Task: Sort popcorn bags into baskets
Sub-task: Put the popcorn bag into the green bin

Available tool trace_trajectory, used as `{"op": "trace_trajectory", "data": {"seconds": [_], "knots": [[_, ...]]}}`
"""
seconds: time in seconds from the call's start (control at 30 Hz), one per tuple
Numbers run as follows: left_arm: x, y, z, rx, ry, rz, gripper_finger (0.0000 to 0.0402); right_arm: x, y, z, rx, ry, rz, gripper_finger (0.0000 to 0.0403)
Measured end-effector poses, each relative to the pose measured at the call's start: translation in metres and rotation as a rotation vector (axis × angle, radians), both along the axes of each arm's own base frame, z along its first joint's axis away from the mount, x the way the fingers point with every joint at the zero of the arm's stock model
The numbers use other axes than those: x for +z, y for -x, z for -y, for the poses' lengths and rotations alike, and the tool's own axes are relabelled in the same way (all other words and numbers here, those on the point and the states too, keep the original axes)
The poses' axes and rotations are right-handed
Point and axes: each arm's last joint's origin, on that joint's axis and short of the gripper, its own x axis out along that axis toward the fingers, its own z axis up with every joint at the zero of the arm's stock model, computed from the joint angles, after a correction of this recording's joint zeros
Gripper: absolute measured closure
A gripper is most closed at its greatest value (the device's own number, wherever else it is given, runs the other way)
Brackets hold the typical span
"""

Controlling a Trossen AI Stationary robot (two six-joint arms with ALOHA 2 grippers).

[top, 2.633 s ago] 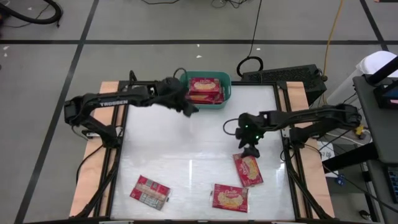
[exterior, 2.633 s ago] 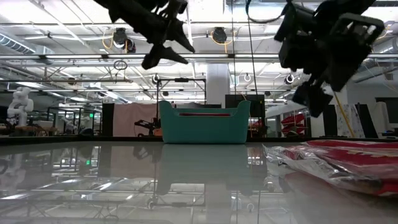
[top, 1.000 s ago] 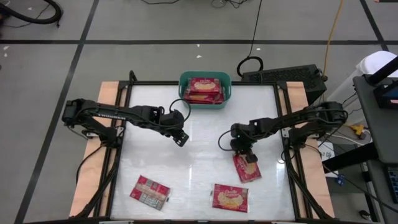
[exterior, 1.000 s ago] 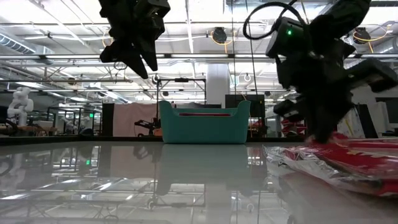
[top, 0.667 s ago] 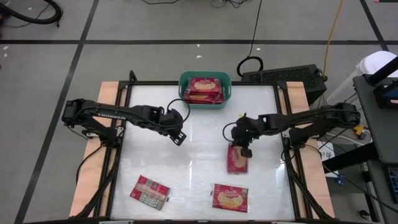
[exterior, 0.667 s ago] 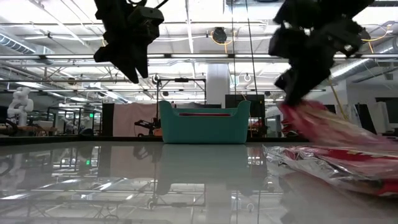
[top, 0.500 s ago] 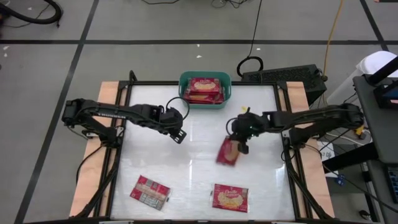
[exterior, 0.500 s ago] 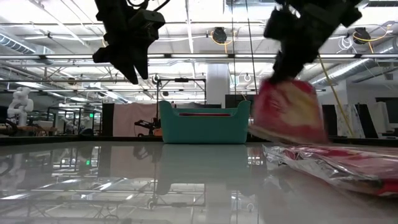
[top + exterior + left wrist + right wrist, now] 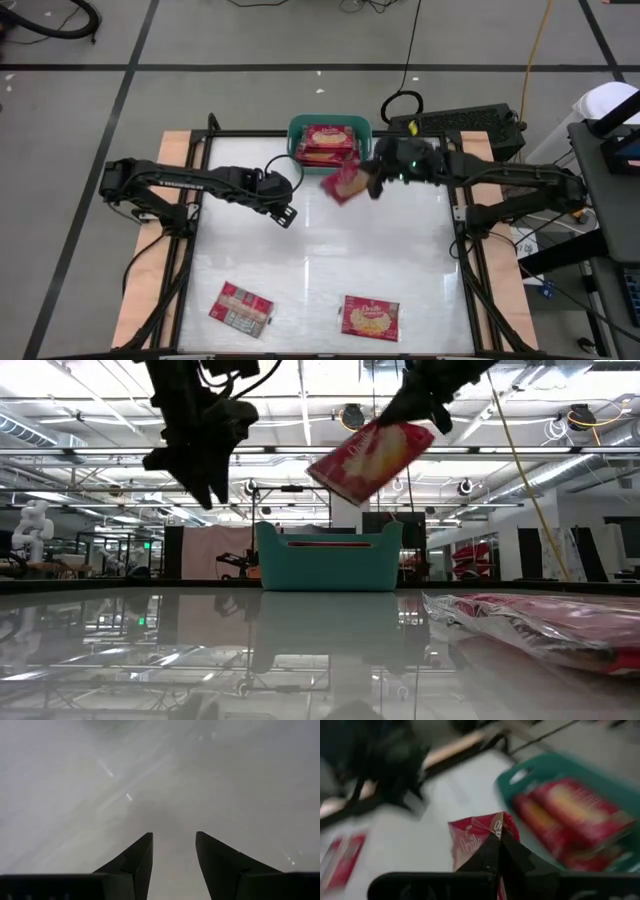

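Observation:
My right gripper is shut on a red popcorn bag, high above the table just on the near side of the teal basket. The basket stands at the middle of the far edge, with red popcorn bags lying in it. In the low view the held bag hangs in the air above the basket. My left gripper is open above bare table, left of centre, with nothing between its fingers. My right gripper pinches the popcorn bag between its two fingers at one end of the packet, which crumples there. The bag is lifted clear of the table. It sticks out tilted from the fingers toward the table's left, its free end lower.
Two more popcorn bags lie near the table's near edge, one at the left and one at the centre-right; the latter shows close in the low view. The table's middle is bare glossy white. Cables and a dark box lie beyond the far right corner.
My right gripper has lifted a popcorn bag off the right-middle of the table and carried it up, toward the far edge and the basket. The bag first hung below the fingers and now sticks out tilted. My left gripper has moved down and away from the basket.

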Motion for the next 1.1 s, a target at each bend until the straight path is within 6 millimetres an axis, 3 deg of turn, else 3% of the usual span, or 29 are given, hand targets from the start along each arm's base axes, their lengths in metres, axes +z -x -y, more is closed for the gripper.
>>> {"op": "trace_trajectory", "data": {"seconds": [0.23, 0.43, 0.63, 0.93, 1.1], "knots": [[-0.016, 0.006, 0.006, 0.001, 0.049, -0.048, 0.0250, 0.030, 0.003, 0.039, -0.210, 0.003, 0.264, 0.0403], [-0.017, 0.006, 0.013, -0.027, 0.056, -0.049, 0.0250, 0.034, -0.003, 0.071, -0.336, -0.043, 0.450, 0.0403], [-0.017, 0.006, 0.013, -0.024, 0.058, -0.048, 0.0250, 0.024, -0.020, 0.102, -0.379, -0.090, 0.556, 0.0403], [-0.017, 0.007, 0.010, -0.016, 0.065, -0.048, 0.0250, 0.011, -0.056, 0.142, -0.389, -0.098, 0.542, 0.0403], [-0.017, 0.007, 0.005, -0.013, 0.061, -0.050, 0.0250, -0.011, -0.066, 0.163, -0.457, -0.195, 0.554, 0.0403]]}}
